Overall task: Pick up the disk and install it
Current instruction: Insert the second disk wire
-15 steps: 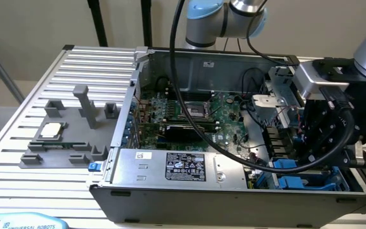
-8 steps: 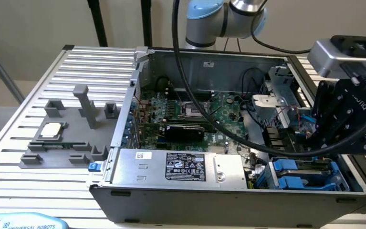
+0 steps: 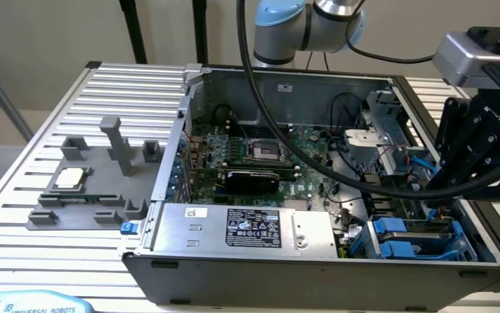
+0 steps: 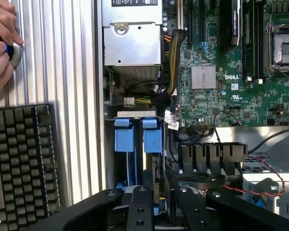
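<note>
A black metal robot gripper [image 3: 471,163] hangs at the exterior view's right, above the open grey steel computer case [image 3: 319,274]. In the wrist view its dark linkage arms reach down toward the drive bay, with its black fingers [image 4: 139,211] drawn fairly close together — whether they clamp anything or merely sit beside it cannot be told, as the tips are hidden behind the linkage.

The disk, a flat silver-grey hard drive framed in a bright blue plastic bracket [image 4: 152,168], stands on edge in the bay at the case's corner, directly beneath the gripper; its blue tabs [image 3: 402,235] show in the exterior view too.

Beside the bay lies a green circuit board [image 4: 221,91] studded with small components, and a large silver box with a black label [image 3: 250,228]. On the ribbed aluminium table [image 3: 23,248] sits a grey plastic fixture [image 3: 85,208]. A person's hand [image 4: 2,43] rests near a dark keyboard [image 4: 24,163].
</note>
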Tool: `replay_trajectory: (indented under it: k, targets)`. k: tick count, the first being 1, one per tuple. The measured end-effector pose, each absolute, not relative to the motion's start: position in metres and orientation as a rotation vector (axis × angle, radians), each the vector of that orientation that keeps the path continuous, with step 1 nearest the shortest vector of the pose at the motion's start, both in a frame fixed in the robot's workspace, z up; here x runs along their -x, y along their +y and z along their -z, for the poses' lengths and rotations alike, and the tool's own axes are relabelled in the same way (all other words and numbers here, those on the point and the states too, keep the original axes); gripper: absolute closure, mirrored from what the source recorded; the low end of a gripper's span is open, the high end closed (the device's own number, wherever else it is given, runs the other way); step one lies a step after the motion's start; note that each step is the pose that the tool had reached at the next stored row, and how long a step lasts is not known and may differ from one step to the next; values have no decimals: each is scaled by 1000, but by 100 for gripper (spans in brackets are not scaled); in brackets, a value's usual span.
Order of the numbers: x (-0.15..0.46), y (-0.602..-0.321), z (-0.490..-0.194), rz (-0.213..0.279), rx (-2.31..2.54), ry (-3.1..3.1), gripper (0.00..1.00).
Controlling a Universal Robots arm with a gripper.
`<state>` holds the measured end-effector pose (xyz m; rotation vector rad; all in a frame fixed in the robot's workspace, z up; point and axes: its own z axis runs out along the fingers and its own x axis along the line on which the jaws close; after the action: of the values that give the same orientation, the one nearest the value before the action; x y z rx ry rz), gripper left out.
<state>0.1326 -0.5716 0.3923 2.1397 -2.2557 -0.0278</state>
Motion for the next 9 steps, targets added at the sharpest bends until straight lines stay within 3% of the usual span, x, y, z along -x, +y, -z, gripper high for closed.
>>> replay_trajectory:
  k: [8, 9]
  targets:
    - [-135, -568, -380, 25, -2138, -2254, 74]
    - [-135, -567, -379, 24, -2138, -2254, 67]
